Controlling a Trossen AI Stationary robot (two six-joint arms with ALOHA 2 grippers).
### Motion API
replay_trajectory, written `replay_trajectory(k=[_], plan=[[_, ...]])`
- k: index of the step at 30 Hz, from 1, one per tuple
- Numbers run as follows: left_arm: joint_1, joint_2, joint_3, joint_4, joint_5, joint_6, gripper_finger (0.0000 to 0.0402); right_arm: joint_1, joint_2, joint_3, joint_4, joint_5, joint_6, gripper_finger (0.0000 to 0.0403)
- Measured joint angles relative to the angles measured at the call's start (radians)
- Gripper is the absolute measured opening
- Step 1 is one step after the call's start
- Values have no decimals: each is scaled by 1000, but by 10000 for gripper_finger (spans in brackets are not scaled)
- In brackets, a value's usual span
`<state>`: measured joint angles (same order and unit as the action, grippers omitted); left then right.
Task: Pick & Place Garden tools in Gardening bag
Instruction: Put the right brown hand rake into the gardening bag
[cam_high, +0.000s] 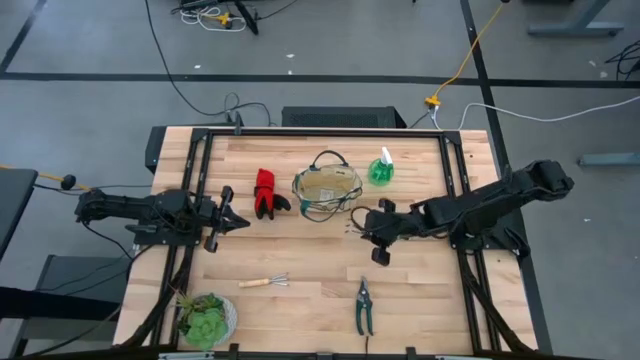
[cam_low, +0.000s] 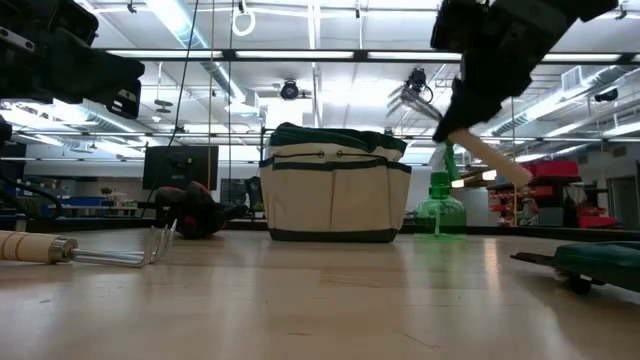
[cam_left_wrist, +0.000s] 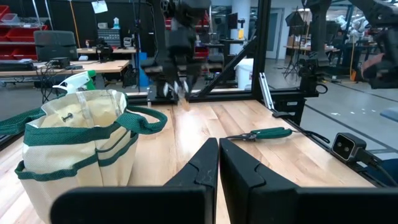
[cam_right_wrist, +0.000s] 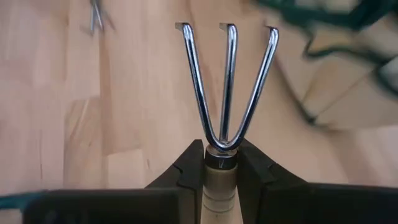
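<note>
Fingers (cam_right_wrist: 186, 171) of the right gripper (cam_right_wrist: 222, 163) are clamped on a rake's (cam_right_wrist: 227, 87) wooden handle, one on each side just below the metal collar, with its three prongs sticking out past the tips. That gripper hangs above the table (cam_high: 320, 280) just beside the bag (cam_high: 326, 190). Left gripper (cam_high: 232, 217), fingers together, waits near the gloves (cam_high: 267, 193).

Nothing here can be read from where I stand. The gardening bag (cam_low: 335, 190) shows no lettering, and any signs in the room behind it are perhaps too faint to make out.
</note>
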<state>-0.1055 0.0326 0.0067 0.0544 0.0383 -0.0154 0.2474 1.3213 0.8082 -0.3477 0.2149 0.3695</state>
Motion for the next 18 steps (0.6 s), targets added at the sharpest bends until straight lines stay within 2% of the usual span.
replay_trajectory(k=[9,18], plan=[[0,0,0,0,0,0,21,-21,-192,0,-11,40,-61,57],[0,0,0,0,0,0,21,-77,-310,0,13,40,-152,57]])
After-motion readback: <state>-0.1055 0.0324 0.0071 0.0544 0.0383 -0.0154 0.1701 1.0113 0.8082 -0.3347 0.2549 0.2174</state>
